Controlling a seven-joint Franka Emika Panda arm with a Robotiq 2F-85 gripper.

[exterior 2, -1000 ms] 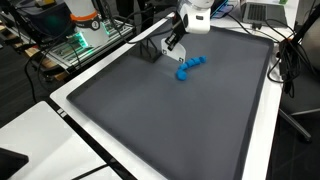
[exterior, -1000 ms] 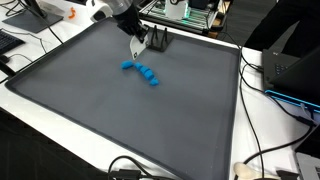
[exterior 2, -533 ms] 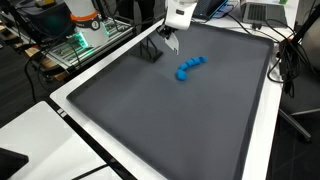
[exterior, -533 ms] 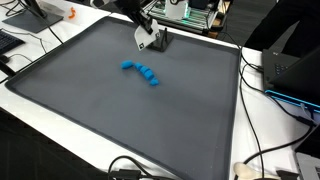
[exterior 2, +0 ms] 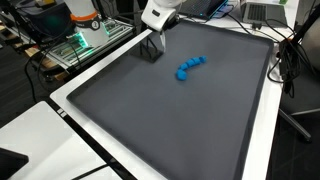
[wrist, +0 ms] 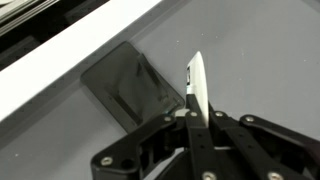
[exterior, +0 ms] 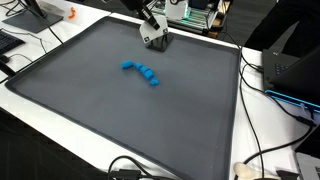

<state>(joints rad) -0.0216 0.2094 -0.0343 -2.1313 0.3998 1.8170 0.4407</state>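
My tool (wrist: 196,80) is pinched narrow, fingers together, just over the dark stand (wrist: 128,85) — the knobbly blue plastic chain (exterior: 141,72) lies apart.

Exterior view. A gripper (exterior: 151,38) is held over the far edge of a dark grey mat (exterior: 90,110), just beside a small black stand (exterior: 162,43). A row of blue blocks (exterior: 141,72) is laid nearer, well apart from both. Cables (exterior: 130,168) are seen at the near edge.
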